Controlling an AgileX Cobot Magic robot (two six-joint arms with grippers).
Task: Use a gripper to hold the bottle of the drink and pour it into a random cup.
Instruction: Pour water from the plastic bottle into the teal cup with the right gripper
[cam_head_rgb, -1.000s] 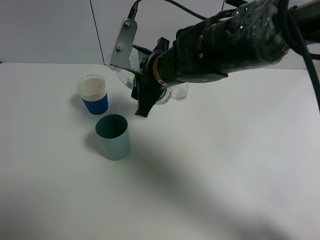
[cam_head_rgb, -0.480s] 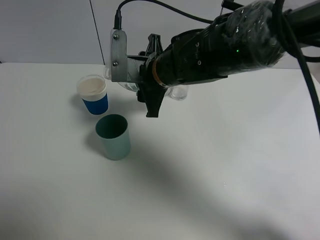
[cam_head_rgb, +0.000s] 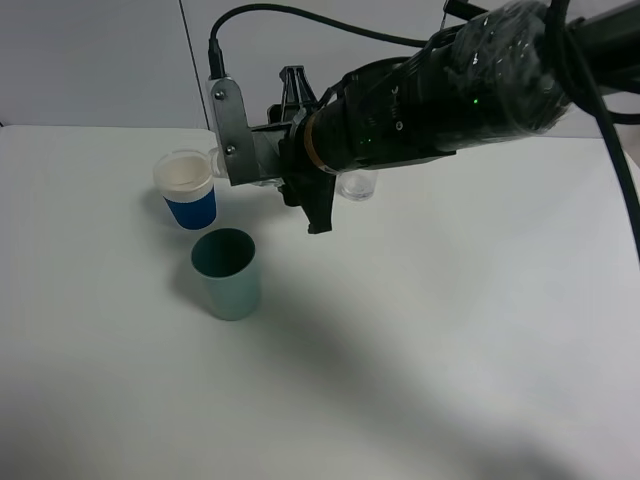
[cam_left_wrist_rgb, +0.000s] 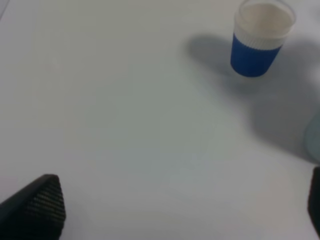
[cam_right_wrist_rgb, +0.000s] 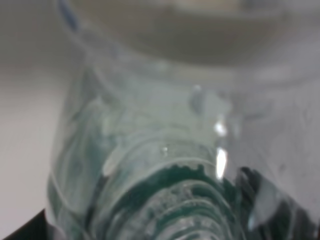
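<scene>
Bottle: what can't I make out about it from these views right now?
Right wrist view: the bottle fills the blurred frame; liquid level and any stream are unreadable.
High view: the right gripper and its camera bracket hide nearly all of it; whether its mouth is over the green cup or the paper cup is unclear.
Left wrist view: bottle out of frame; green cup cut off by the edge.
</scene>
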